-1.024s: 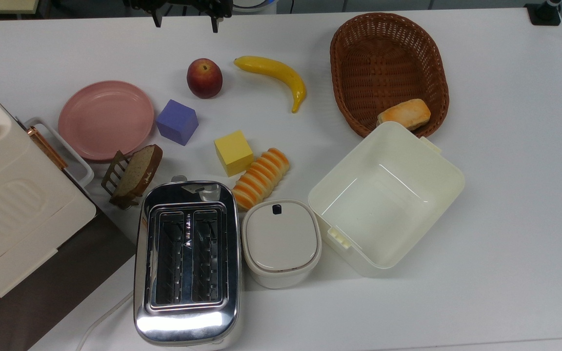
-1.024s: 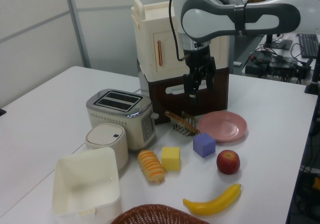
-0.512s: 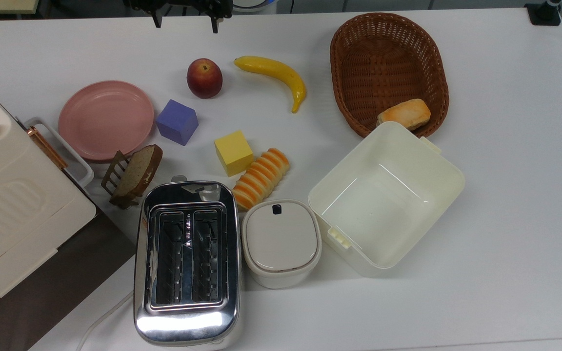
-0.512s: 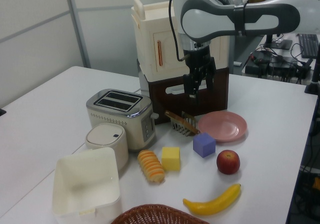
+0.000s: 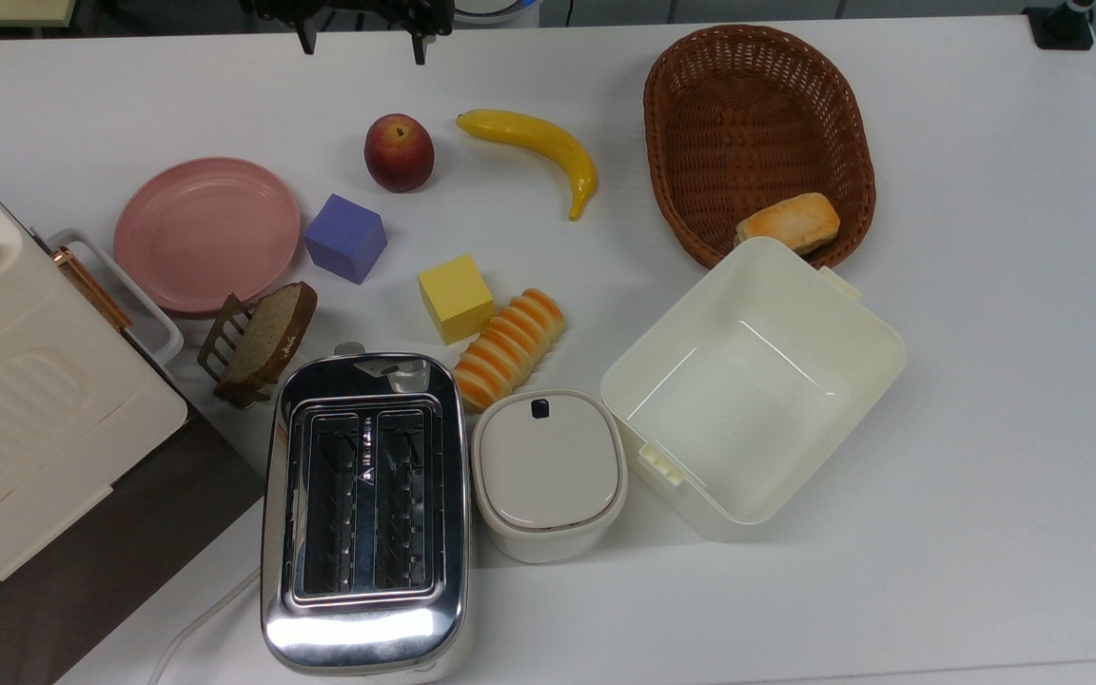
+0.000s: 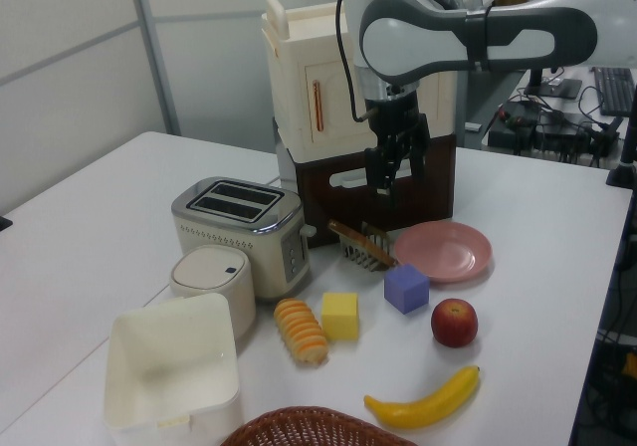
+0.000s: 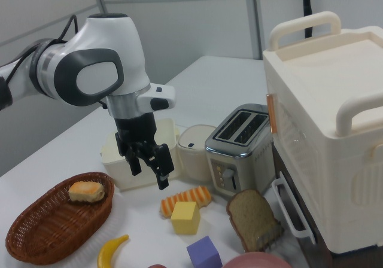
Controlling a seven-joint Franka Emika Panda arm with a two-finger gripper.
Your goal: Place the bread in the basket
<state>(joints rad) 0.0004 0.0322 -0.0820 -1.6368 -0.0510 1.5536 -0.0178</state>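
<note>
The bread (image 5: 508, 347) is a ridged loaf with orange and cream stripes. It lies on the white table between the yellow cube (image 5: 455, 297) and the lidded cream pot (image 5: 548, 471), and also shows as bread (image 6: 301, 331) and bread (image 7: 187, 200). The brown wicker basket (image 5: 748, 114) sits at the top view's upper right, with a golden bun (image 5: 789, 222) at its near end. My gripper (image 5: 361, 46) hangs open and empty high above the table, well away from the bread, seen too as gripper (image 6: 390, 179) and gripper (image 7: 149, 171).
A cream square box (image 5: 753, 381) stands beside the basket. A toaster (image 5: 364, 504), a toast slice in a rack (image 5: 258, 338), a pink plate (image 5: 205, 233), a purple cube (image 5: 345, 238), an apple (image 5: 399, 152) and a banana (image 5: 538, 152) surround the bread. A large cream appliance (image 5: 15, 409) is at the top view's left.
</note>
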